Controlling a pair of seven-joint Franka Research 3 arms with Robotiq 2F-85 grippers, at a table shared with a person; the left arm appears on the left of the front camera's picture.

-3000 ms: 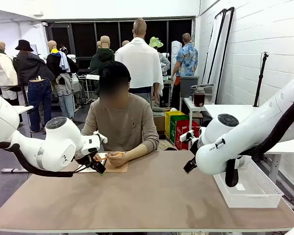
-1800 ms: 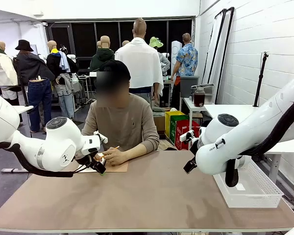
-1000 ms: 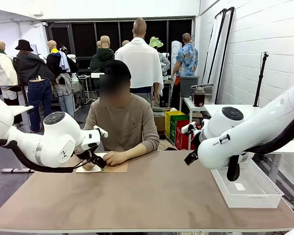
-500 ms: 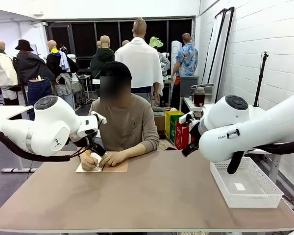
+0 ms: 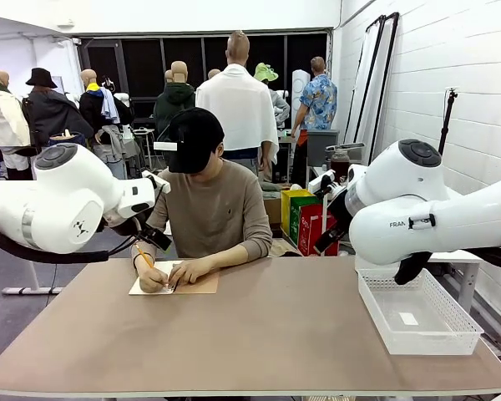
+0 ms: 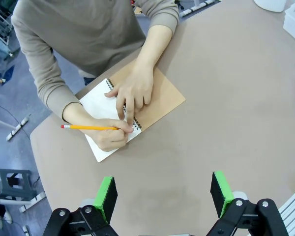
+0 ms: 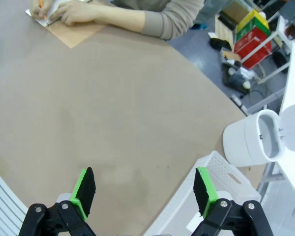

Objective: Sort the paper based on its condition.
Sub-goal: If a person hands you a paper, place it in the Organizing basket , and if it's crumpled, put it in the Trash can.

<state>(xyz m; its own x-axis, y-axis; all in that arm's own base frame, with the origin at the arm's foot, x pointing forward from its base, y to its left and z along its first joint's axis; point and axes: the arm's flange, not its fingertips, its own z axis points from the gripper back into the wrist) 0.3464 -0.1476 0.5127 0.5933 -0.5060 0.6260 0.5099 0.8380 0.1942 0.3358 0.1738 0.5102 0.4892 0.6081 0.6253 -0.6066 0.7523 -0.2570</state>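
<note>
No loose sheet of paper is in view. A spiral notebook with a tan cover (image 6: 162, 101) lies open at the table's far left, its white page (image 6: 95, 102) under the person's hands. One hand holds a yellow pencil (image 6: 88, 127) on the page, the other presses the notebook (image 5: 192, 286) flat. My left gripper (image 6: 162, 191) hangs open high above the table, near side of the notebook, with nothing between its fingers. My right gripper (image 7: 144, 191) is also open and holds nothing, high over the table's right half.
A white mesh basket (image 5: 417, 313) stands at the table's right edge; its corner (image 7: 206, 169) lies under my right gripper. On the table's far right corner stands a white lidded bin (image 7: 255, 140). The person sits at the far side. The brown tabletop (image 5: 259, 334) is bare in the middle.
Both arms have risen and pulled back from the table; the left gripper has lifted away from the notebook. The person went on writing with the pencil.
</note>
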